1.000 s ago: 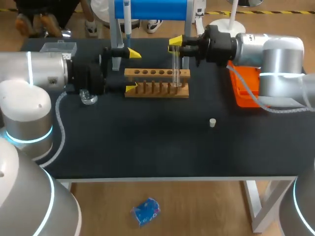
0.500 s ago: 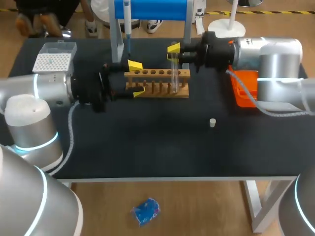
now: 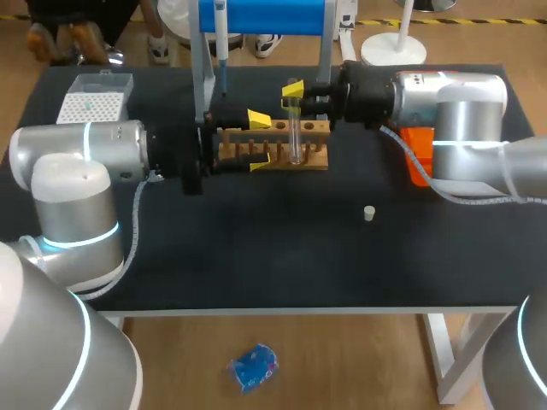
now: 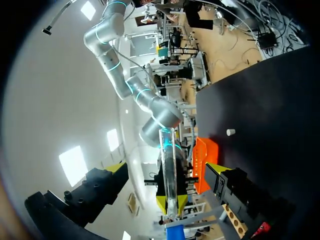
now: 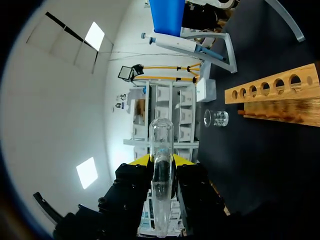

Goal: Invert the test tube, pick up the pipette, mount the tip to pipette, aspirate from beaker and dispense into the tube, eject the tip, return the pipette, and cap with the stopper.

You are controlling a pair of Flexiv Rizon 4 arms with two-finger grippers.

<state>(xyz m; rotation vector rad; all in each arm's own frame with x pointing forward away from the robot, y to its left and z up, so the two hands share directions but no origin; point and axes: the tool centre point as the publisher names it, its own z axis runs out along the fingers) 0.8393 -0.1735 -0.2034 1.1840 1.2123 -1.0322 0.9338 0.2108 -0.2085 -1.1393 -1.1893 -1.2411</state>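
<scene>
In the head view, the left arm [image 3: 111, 154] hides the beaker [image 5: 216, 118], which shows only from the right wrist. The left gripper [image 3: 259, 141] covers the left end of the wooden rack [image 3: 291, 158]. The upper end of the pipette [image 3: 220, 34] is cut off at the edge. The right arm [image 3: 453, 111] hides part of the orange tray [image 3: 416, 158]. Neither end of the test tube [image 3: 295, 128] sits in a rack hole.

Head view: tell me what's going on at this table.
The right fingers are shut on a glass test tube, holding it level over the wooden rack. The left fingers are open at the rack's left end, facing the tube. The pipette hangs on its stand, and the stopper lies loose on the table.
</scene>
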